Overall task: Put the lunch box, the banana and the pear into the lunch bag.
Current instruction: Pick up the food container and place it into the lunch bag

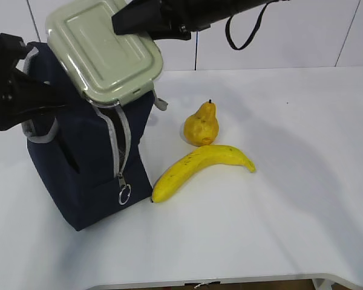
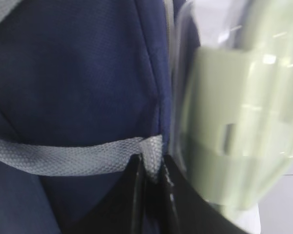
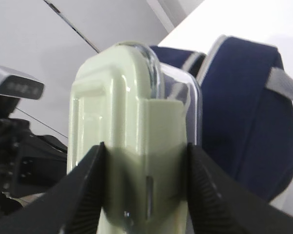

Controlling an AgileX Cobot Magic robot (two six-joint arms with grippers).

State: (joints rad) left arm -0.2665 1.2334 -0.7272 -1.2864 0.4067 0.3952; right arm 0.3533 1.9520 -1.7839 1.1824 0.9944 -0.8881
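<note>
The navy lunch bag (image 1: 88, 175) stands at the left of the table, its top open. My right gripper (image 1: 139, 27) is shut on the sage-green lunch box (image 1: 103, 48) and holds it tilted over the bag's opening, its lower end at the mouth. In the right wrist view my right gripper (image 3: 144, 161) clamps the lunch box (image 3: 122, 122) on both sides. My left gripper (image 2: 151, 168) is shut on the bag's grey strap (image 2: 63, 158) at the bag's upper left edge. The pear (image 1: 201, 124) and the banana (image 1: 196, 169) lie on the table right of the bag.
The bag's grey zipper hangs open down its front with a metal ring pull (image 1: 124, 194). The white table (image 1: 290, 211) reaches to the front edge; a white wall stands behind. A black cable (image 1: 242, 30) loops under the right arm.
</note>
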